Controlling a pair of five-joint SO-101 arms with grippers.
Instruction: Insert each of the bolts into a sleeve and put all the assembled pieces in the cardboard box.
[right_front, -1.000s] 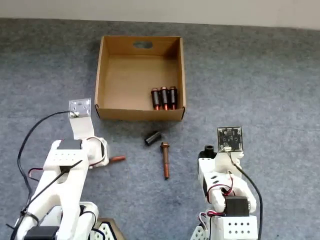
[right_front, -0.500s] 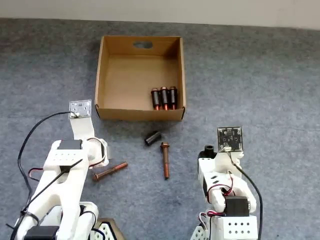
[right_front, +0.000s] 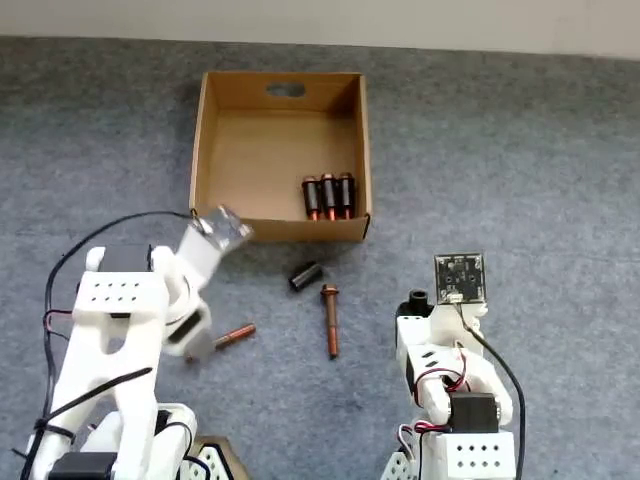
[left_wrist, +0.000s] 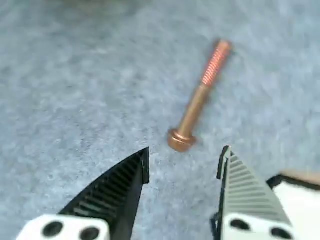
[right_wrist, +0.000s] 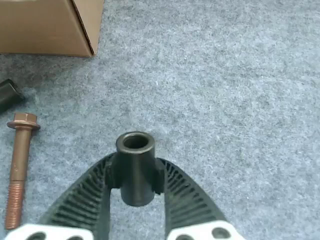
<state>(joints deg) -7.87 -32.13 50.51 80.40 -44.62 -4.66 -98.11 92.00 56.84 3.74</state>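
A copper bolt (left_wrist: 199, 97) lies on the grey carpet just beyond the tips of my open left gripper (left_wrist: 184, 154), not touching them. From above, this bolt (right_front: 237, 333) sticks out to the right of the left gripper (right_front: 203, 345). My right gripper (right_wrist: 135, 181) is shut on a black sleeve (right_wrist: 135, 166), held upright with its bore facing up; from above the sleeve (right_front: 417, 298) is at the right arm's tip. A second bolt (right_front: 330, 320) and a loose black sleeve (right_front: 305, 274) lie between the arms. The cardboard box (right_front: 280, 229) holds three assembled pieces (right_front: 328, 197).
In the right wrist view the second bolt (right_wrist: 18, 167), the end of the loose sleeve (right_wrist: 8, 93) and the box's corner (right_wrist: 55, 30) lie off to one side. Open carpet stretches right of the box and ahead of the right gripper.
The left gripper let the bolt go onto the carpet, then the left arm swung with its wrist turned toward the box. The right arm kept still with its sleeve.
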